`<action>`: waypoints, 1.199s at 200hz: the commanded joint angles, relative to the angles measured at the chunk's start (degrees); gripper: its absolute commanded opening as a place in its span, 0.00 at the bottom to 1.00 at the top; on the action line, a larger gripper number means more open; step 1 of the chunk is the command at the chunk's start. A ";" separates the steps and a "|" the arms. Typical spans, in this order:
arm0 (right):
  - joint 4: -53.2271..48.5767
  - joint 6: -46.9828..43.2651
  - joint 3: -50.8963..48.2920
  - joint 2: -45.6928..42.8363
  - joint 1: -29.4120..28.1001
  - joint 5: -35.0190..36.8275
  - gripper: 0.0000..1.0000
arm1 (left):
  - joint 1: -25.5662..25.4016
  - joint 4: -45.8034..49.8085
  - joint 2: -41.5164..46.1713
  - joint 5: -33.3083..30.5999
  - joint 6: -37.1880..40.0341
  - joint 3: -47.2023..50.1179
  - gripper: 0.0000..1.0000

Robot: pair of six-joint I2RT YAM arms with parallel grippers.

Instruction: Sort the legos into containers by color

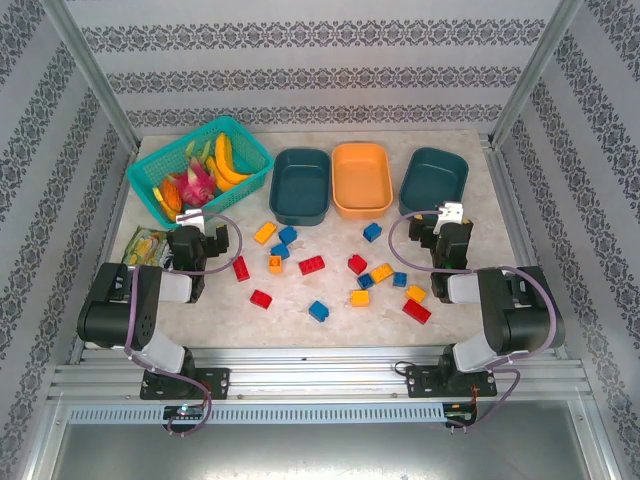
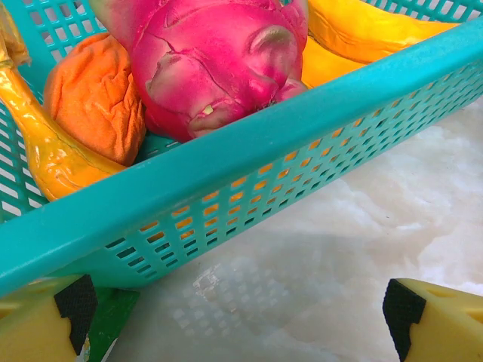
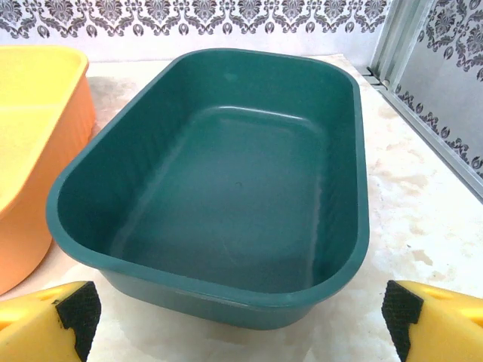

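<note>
Sixteen or so legos [image 1: 312, 265] lie scattered mid-table, short of the three empty tubs [image 1: 361, 180] along the far edge. Light, stiff and slick, each likely wants a pinch across its flat sides. The left gripper [image 2: 240, 320] and right gripper [image 3: 240, 317] both gape wide, holding nothing.

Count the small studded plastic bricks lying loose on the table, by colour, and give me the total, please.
Red studded plastic bricks: 5
Blue studded plastic bricks: 6
Yellow-orange studded plastic bricks: 5
Total: 16
</note>
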State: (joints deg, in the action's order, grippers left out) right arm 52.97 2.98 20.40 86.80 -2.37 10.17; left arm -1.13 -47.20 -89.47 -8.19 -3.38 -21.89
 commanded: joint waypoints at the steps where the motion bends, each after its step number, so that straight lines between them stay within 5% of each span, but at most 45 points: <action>1: 0.89 -0.29 0.60 0.07 0.09 -1.42 0.98 | -0.19 -2.92 0.09 -1.04 0.74 -0.35 1.00; 120: 0.91 -0.23 0.61 0.05 0.09 -1.40 0.98 | -0.19 -3.43 0.17 -0.96 0.78 -0.12 1.00; 138: 2.57 -0.62 -0.07 -1.29 0.09 -2.12 0.98 | -0.70 1.52 5.76 -0.59 2.05 -0.26 1.00; 173: -18.71 -4.95 4.02 -23.77 -8.16 8.84 0.98 | -9.35 20.01 26.96 -15.26 1.20 -3.49 1.00; 198: -36.91 -5.99 15.99 -35.19 -15.49 15.54 0.98 | -16.23 32.58 37.81 -22.12 -2.14 -8.07 1.00; 240: -64.46 6.01 39.34 -36.94 -25.24 19.77 0.98 | -23.07 46.11 45.36 -22.48 -9.69 -14.63 1.00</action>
State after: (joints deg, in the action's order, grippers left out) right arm 9.52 0.62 52.21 49.56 -25.06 25.04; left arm -22.09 -15.11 -45.65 -28.12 -7.25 -34.33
